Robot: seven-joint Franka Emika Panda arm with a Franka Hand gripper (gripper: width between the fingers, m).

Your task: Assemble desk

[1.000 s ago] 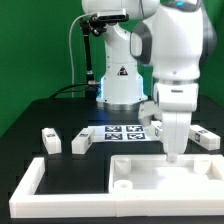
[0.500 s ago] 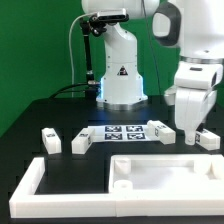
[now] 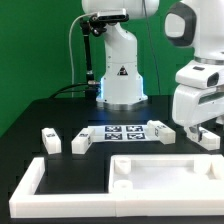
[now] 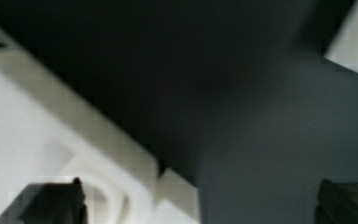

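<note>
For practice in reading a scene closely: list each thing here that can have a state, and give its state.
gripper: open, nothing between its fingers.
tabletop panel: flat on the table, no legs fitted.
leftmost leg: loose on the table.
second leg: loose, beside the leftmost leg.
third leg: loose, by the marker board.
rightmost leg: loose, near the gripper, not gripped.

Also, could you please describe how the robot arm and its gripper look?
The arm has smooth, rounded white shells with dark grey bands at the joints. Its lower part bears a black triangular mark and a blue light, and a black cable runs beside it. The gripper has a boxy white body and two dark fingers.
</note>
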